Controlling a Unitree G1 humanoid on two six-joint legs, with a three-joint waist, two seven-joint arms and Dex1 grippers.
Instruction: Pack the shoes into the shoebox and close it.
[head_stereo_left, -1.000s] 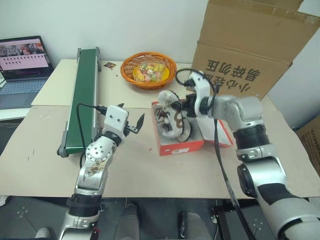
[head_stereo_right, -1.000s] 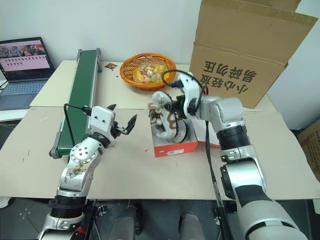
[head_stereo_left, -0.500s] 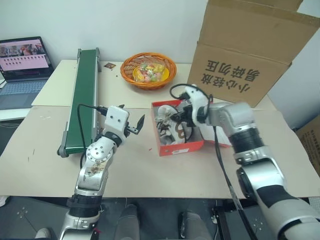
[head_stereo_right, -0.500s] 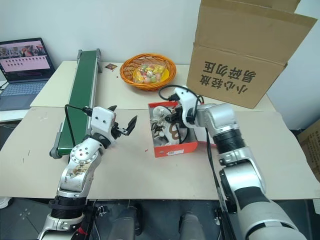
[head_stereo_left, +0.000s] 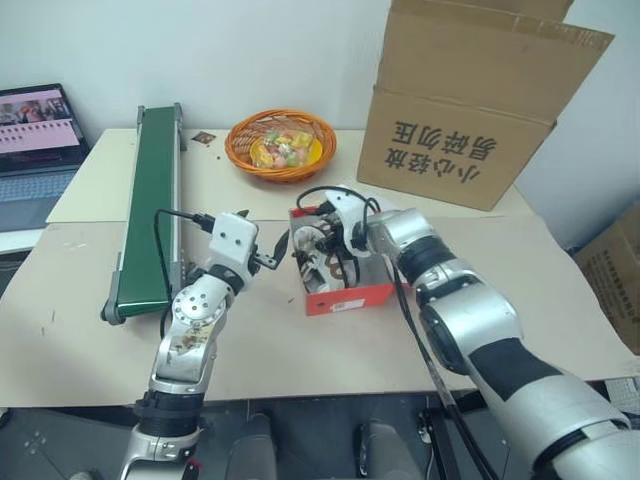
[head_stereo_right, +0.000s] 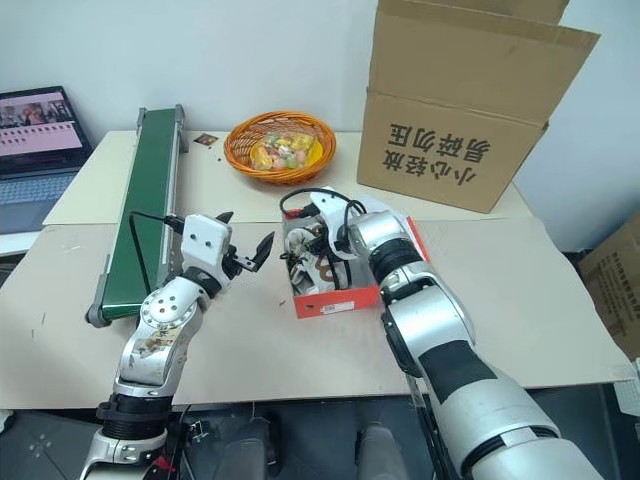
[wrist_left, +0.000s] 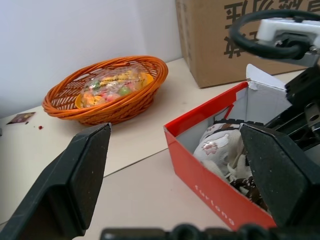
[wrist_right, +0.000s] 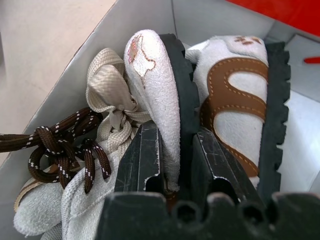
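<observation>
Shoes (wrist_right: 165, 100) half-hidden inside shoebox (head_stereo_left: 345, 298)

lab: conveyor (head_stereo_left: 148, 205), laptop (head_stereo_left: 32, 140)

Red shoebox (head_stereo_left: 345, 298), white shoes (wrist_right: 155, 80) brown-laced

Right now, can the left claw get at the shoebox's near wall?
Probably yes. The left claw hovers open just beside the shoebox, bare table between them; the right claw, inside clamping a shoe, leaves that wall free.
</observation>
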